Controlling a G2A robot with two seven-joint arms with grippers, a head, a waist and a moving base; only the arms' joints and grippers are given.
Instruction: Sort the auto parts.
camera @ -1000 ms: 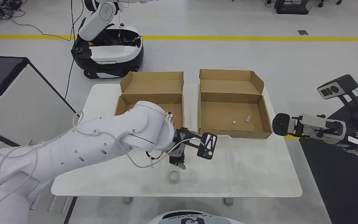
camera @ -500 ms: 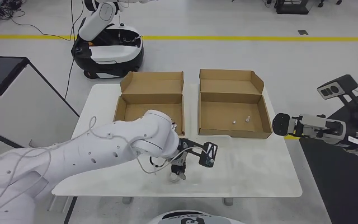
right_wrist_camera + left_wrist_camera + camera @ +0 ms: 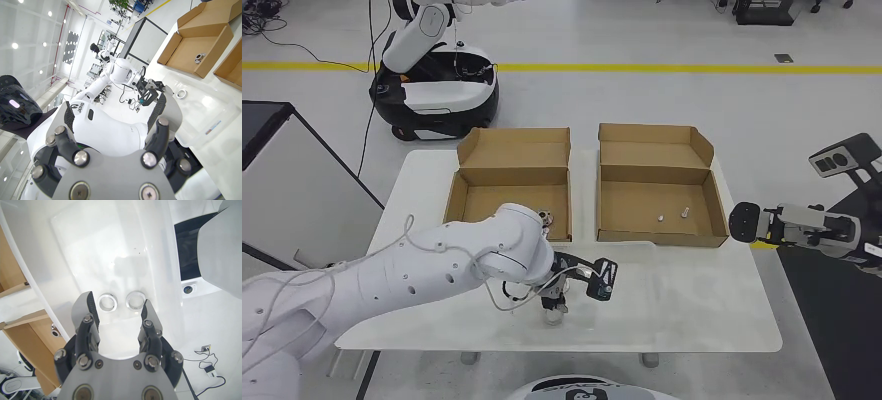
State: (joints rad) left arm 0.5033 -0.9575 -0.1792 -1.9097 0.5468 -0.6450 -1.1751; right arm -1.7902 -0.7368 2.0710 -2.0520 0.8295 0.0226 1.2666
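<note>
Okay, ring (image 3: 107, 302) lies flat in clear plastic tray on table (image 3: 712, 310), well in front of left box (image 3: 509, 190), by the near edge. Left gripper (image 3: 118, 298) hangs right over it, jaws spread, gripping nothing. Second ring (image 3: 135, 300) sits just beside the first, maybe only a reflection, hard to tell. Flanged part (image 3: 200, 56) sits inside left box, near-right corner. Right box (image 3: 657, 160) stands just beside left box, small parts (image 3: 684, 211) inside. Right gripper (image 3: 115, 102) is past right box, off table, released, empty.
</note>
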